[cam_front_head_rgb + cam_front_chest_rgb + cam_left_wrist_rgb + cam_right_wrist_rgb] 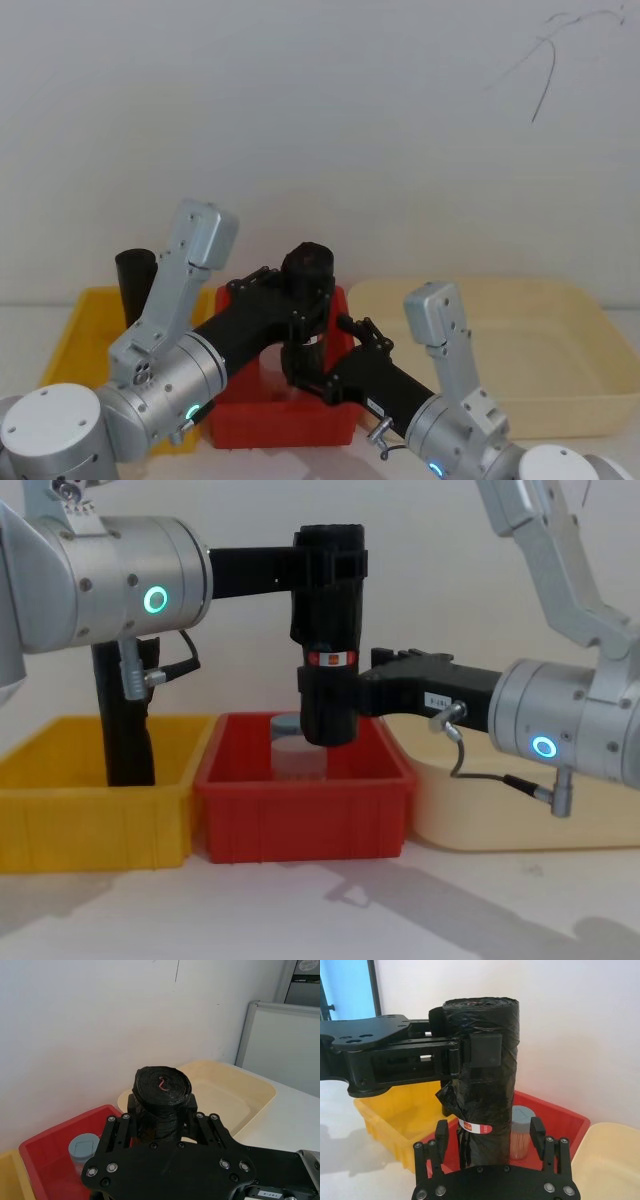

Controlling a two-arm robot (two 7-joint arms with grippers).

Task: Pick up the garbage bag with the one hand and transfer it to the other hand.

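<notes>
The garbage bag [328, 630], a black roll with a red-and-white label band [475, 1127], hangs upright above the red bin [300, 810]. My left gripper [328, 560], on the green-ringed arm, is shut on the roll's upper part; one of its pads [485, 1050] presses the plastic. My right gripper [489, 1135], on the blue-ringed arm, is open, and its fingers [441, 1135] straddle the roll's lower part just below the band, with a gap on each side. The head view shows the roll's top [306, 262] between the two arms.
A clear jar with a grey lid [520, 1130] stands in the red bin under the roll. Left of it is a yellow bin [90, 820] holding a plain black upright piece [125, 730]. A cream tray [470, 820] lies to the right, and a white wall stands behind.
</notes>
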